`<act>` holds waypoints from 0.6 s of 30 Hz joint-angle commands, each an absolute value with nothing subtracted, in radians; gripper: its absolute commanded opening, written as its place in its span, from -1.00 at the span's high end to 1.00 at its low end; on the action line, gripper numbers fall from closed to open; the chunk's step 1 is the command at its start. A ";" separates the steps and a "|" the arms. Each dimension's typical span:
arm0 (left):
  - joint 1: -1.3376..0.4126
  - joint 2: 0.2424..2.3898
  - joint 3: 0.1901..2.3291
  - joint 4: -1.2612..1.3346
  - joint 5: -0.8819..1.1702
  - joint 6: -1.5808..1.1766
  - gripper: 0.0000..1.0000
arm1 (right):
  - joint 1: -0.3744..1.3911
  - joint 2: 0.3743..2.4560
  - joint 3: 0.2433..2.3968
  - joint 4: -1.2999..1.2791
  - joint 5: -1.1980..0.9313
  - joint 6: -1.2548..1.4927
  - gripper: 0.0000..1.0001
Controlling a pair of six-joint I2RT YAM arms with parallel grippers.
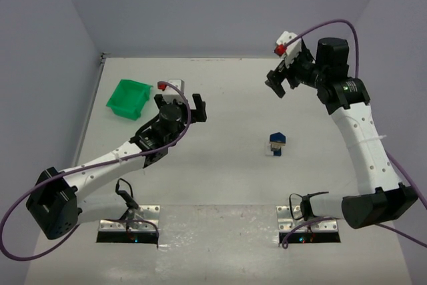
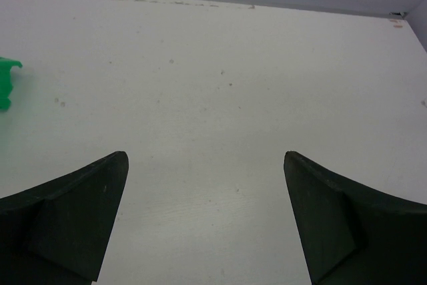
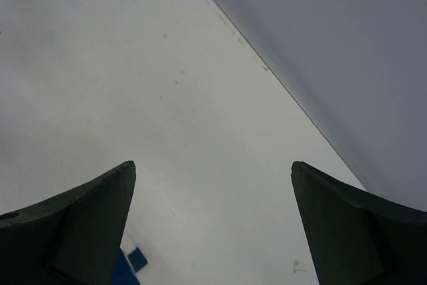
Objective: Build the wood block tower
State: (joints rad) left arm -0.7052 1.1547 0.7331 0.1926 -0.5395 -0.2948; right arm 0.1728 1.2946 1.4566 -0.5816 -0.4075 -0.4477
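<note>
On the white table (image 1: 220,185) the blue-topped wood block tower (image 1: 277,145) stands alone right of centre, beyond it to the left the left gripper (image 1: 181,103) hangs near the green bin (image 1: 128,97) with fingers spread wide and empty, and farthest back the right gripper (image 1: 283,79) hovers, equally wide, holding nothing.

I am driving what reads as a robotics lab test cell: a white table (image 1: 220,181) walled by plain grey panels (image 1: 220,5), the left arm (image 1: 100,168) and right arm (image 1: 363,138) bolted at 7 and 5 o'clock trailing purple cables (image 1: 331,22), a green bin (image 1: 128,98) at 10 o'clock, a wood block tower (image 1: 277,143) at 3.
</note>
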 commanded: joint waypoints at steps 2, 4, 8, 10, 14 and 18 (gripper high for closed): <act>-0.650 1.086 0.757 0.162 -0.614 -0.350 -1.00 | 0.099 1.309 1.304 -0.325 -0.324 0.091 -0.97; -0.566 1.073 0.732 0.186 -0.499 -0.375 -1.00 | 0.062 1.261 1.207 -0.274 -0.232 0.159 -0.97; -0.437 1.063 0.682 0.190 -0.425 -0.457 -1.00 | -0.085 1.164 0.977 -0.255 -0.131 0.316 -0.97; -0.434 1.068 0.676 0.176 -0.496 -0.478 -1.00 | -0.152 1.096 0.881 -0.254 -0.001 0.382 -0.97; -0.434 1.076 0.682 0.117 -0.564 -0.516 -1.00 | -0.303 0.969 0.695 -0.255 -0.032 0.472 -0.97; -0.434 1.069 0.675 0.113 -0.572 -0.523 -1.00 | -0.314 0.869 0.551 -0.245 0.033 0.511 -0.97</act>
